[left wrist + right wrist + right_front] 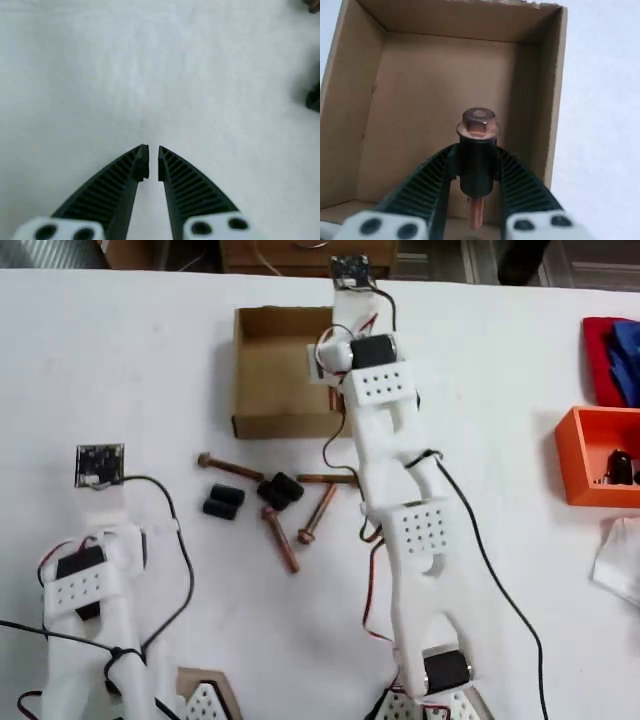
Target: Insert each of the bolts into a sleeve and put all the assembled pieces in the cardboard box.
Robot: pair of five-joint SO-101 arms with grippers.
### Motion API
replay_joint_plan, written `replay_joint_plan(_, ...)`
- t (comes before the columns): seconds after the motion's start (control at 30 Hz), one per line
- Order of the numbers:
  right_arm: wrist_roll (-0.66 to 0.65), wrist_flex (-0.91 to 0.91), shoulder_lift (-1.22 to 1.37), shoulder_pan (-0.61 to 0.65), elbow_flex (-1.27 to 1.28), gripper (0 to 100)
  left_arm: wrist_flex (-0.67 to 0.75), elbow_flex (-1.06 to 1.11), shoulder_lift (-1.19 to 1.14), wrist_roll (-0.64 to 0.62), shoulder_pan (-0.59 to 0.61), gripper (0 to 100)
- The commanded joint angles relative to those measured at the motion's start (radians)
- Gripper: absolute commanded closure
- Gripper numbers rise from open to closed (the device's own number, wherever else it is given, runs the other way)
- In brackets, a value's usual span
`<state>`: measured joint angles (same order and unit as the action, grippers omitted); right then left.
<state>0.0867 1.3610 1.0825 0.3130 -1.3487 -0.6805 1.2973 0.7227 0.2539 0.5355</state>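
My right gripper [476, 165] is shut on a black sleeve [478, 172] with a copper bolt [478, 123] through it, held over the inside of the cardboard box [445, 80]. In the high view that arm reaches to the right side of the box [270, 375]. Several loose bolts [281, 538] and black sleeves [224, 500] lie on the white table in front of the box. My left gripper [151, 162] is over bare table at the near left, its tips almost touching with nothing between them.
An orange bin [585, 455] stands at the right edge, with red and blue cloth [610, 355] behind it and a white crumpled piece [620, 555] in front. A dark sleeve [314, 97] lies beside the left gripper.
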Motion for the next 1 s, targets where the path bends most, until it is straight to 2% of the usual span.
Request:
replay_joint_plan(0.0,0.0,-0.015,0.033,-0.015,-0.101,97.6,0.011,-0.002,0.006,0.003,0.003,94)
replay_joint_plan(0.97,0.0,-0.064,0.134,-0.013,-0.032,97.6,0.015,0.01,0.012,0.003,0.003,94)
